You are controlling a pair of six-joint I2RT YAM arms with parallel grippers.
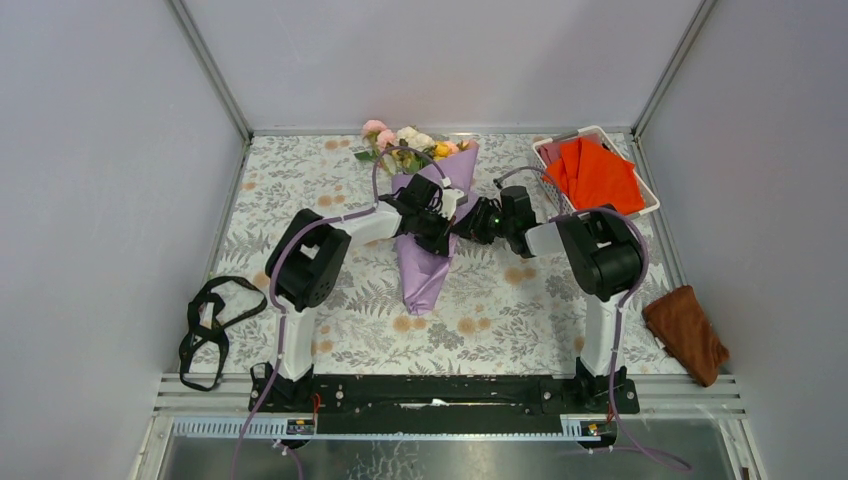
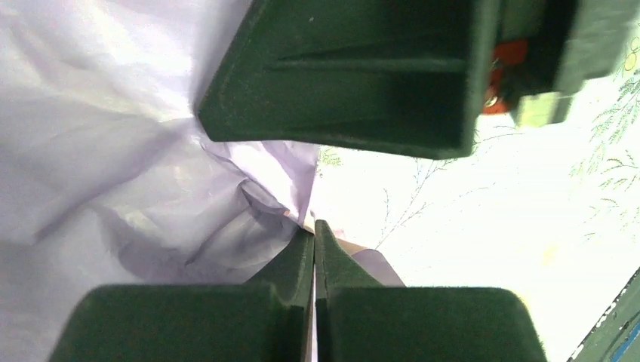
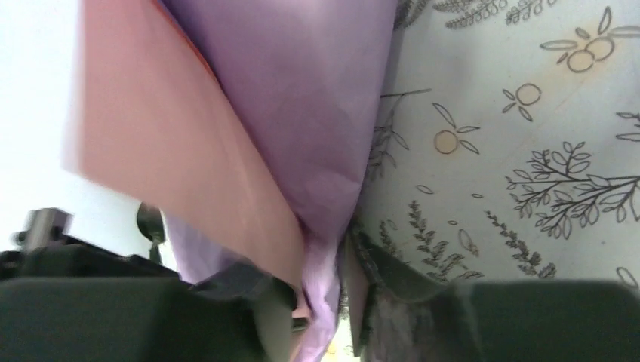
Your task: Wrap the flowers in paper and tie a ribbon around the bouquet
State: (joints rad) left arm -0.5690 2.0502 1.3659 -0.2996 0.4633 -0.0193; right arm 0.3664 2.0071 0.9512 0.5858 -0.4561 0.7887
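Lilac paper [image 3: 302, 98] — between right end effector's [image 3: 326, 290] jaws

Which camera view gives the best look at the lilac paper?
Top external: the paper cone shows end to end, flowers at its far end. Left wrist shows crumpled lilac folds; right wrist, lilac and pink faces close up.

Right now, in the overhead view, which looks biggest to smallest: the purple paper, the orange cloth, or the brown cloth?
1. purple paper: clearly the largest.
2 and 3. orange cloth and brown cloth: these look too alike in size to rank.
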